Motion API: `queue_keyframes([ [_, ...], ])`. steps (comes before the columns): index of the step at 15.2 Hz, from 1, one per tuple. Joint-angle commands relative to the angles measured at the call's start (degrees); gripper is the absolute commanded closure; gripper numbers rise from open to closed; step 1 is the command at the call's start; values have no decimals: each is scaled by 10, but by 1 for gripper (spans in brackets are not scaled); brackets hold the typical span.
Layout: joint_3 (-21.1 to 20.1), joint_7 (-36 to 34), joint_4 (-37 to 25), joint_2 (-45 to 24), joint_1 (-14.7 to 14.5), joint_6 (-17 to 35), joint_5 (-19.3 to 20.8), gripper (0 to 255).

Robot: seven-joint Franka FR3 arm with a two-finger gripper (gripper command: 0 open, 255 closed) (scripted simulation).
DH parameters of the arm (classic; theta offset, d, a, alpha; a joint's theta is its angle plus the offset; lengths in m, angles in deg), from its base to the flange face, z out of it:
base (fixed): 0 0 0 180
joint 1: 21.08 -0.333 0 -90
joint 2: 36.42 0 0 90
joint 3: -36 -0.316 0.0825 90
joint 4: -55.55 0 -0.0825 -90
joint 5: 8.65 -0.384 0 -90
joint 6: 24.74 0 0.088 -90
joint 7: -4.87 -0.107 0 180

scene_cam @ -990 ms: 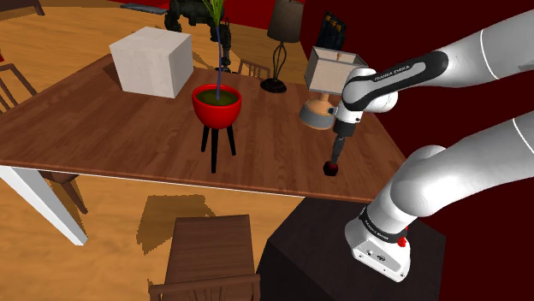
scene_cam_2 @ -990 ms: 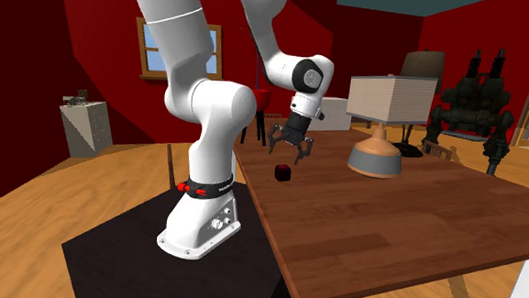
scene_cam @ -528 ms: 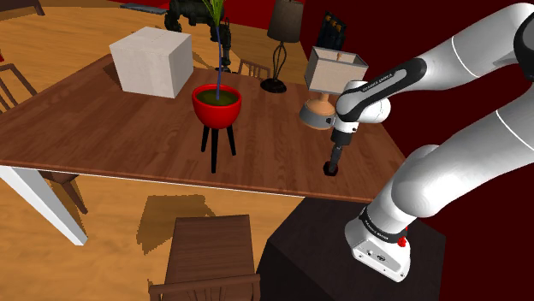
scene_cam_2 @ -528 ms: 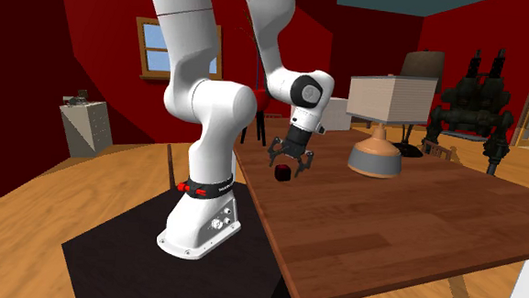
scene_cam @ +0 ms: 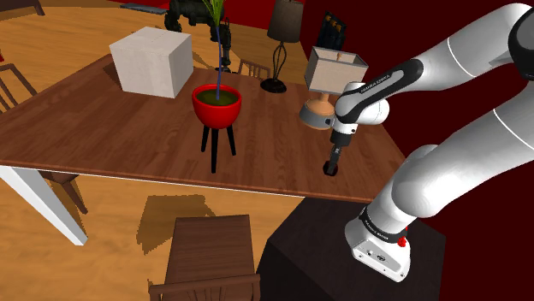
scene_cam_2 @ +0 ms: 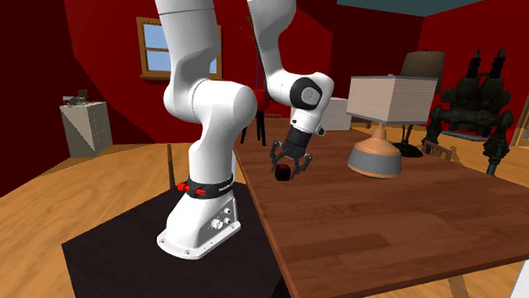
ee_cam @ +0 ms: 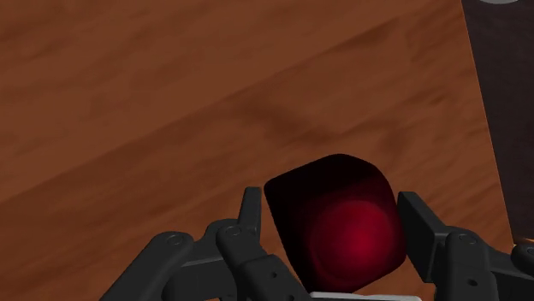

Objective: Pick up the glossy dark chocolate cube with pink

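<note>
A small, glossy, dark cube [ee_cam: 338, 227] with a pinkish-red glow on its face rests on the wooden table [scene_cam: 128, 128] near the edge by my stand. In the wrist view, my black gripper [ee_cam: 334, 214] has one finger against each side of the cube, clasping it. In the second exterior view, the gripper [scene_cam_2: 289, 168] points down at the table [scene_cam_2: 388, 213] with the cube [scene_cam_2: 284, 171] between its fingertips. The shoulder view shows the gripper [scene_cam: 330, 168] low on the table, hiding most of the cube.
A table lamp [scene_cam: 325, 81] with a square shade stands just behind the gripper. A red plant pot [scene_cam: 216, 105] on black legs and a white box [scene_cam: 152, 61] sit farther along the table. A wooden chair [scene_cam: 210, 256] stands below the table's edge.
The gripper came down over the cube, and its spread fingers closed in against the cube's sides. The cube has stayed in place on the table.
</note>
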Motion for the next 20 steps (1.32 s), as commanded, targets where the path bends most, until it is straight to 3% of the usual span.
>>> queue_keyframes([
  [1,1,0,1,-2,0,1,0,255],
  [4,1,1,0,-5,-1,2,-1,255],
  [20,-43,-54,-37,135,36,-167,38,255],
])
